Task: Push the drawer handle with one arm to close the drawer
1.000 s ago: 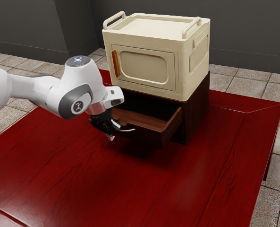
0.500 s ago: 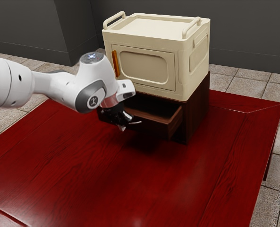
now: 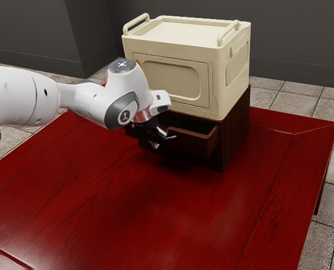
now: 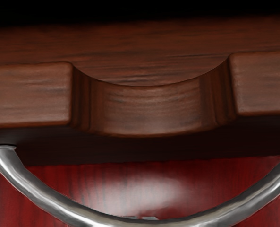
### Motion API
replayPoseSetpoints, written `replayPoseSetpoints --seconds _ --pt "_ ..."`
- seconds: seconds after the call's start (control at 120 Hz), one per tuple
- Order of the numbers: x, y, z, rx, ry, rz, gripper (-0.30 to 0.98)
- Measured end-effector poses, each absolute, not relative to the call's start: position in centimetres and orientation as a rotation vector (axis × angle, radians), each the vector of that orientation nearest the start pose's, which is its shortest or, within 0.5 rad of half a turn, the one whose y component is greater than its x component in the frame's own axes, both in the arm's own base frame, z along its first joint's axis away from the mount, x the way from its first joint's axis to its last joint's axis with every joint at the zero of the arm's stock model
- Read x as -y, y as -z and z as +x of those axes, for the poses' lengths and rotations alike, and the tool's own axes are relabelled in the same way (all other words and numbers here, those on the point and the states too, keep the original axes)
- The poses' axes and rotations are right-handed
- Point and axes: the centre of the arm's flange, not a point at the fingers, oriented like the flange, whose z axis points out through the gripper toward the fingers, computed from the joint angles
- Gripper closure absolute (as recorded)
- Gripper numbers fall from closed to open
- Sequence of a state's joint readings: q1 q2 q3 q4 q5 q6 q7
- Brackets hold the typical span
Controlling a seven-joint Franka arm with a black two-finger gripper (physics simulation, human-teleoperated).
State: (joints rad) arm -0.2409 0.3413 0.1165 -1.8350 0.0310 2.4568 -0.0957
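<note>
In the exterior view my gripper [image 3: 155, 139] is at the drawer's front, by the handle [image 3: 171, 136]; whether its fingers are apart cannot be told. The dark brown drawer [image 3: 197, 145] stands partly open, with its right side wall and front showing. Seen from the hand, the curved silver handle [image 4: 50, 202] bows out from the drawer front [image 4: 149, 111], whose top edge has a rounded notch. The far part of the handle's bow runs along the wrist view's lower edge.
A cream cabinet [image 3: 175, 81] with two top rails rests on the dark brown drawer unit [image 3: 236, 129]. Both stand on the red table [image 3: 212, 208], whose surface extends in front and to the exterior view's right.
My gripper has moved toward the drawer unit and the exterior view's right. The drawer has slid inward with it, so less of it sticks out.
</note>
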Motion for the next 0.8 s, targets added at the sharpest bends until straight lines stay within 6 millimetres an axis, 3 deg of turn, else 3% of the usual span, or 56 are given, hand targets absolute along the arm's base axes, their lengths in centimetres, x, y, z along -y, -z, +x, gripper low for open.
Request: replayPoseSetpoints --seconds 0.8 --pt "9.3 -38.3 71.0 -0.195 0.565 -3.034 0.79"
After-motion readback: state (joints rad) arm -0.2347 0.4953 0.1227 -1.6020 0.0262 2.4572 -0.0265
